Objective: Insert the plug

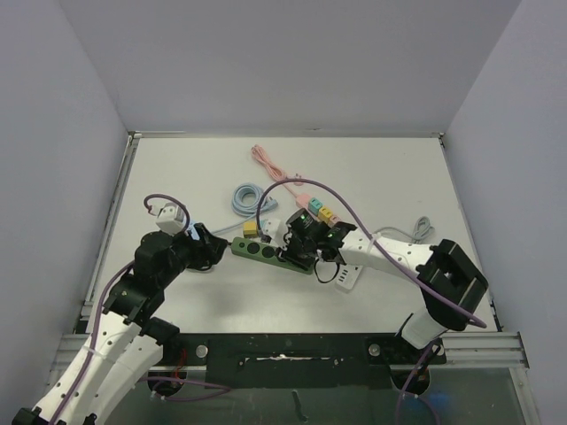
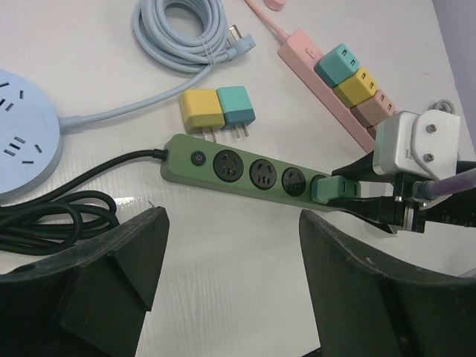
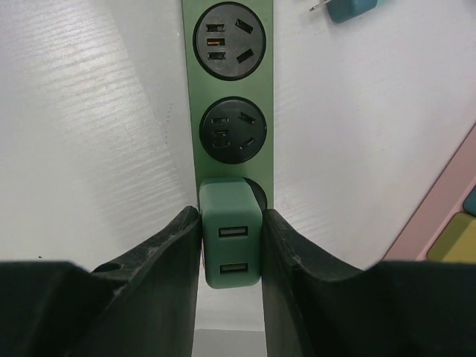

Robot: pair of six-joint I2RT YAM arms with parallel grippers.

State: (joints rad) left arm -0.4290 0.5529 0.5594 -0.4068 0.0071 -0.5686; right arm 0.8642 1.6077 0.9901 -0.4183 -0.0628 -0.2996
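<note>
A dark green power strip (image 1: pixel 262 251) lies in the middle of the table, with four round sockets along it (image 3: pixel 227 89). The plug (image 3: pixel 230 242) is a mint-green block with two USB ports. It stands on the strip's end socket, its prongs hidden. My right gripper (image 3: pixel 230 223) is shut on the plug, one finger on each side of it. From the left wrist view the plug (image 2: pixel 325 190) sits against the strip's (image 2: pixel 238 171) right end. My left gripper (image 2: pixel 234 275) hovers open over bare table just short of the strip, holding nothing.
A yellow charger (image 2: pixel 201 110) and a teal charger (image 2: pixel 236 105) lie just beyond the strip. A pink strip (image 2: pixel 316 63) carries several coloured plugs. Also around are a light blue cable coil (image 2: pixel 182 30), a round blue socket hub (image 2: pixel 22 134), the strip's black cord (image 2: pixel 59 216) and a white adapter (image 2: pixel 416 141).
</note>
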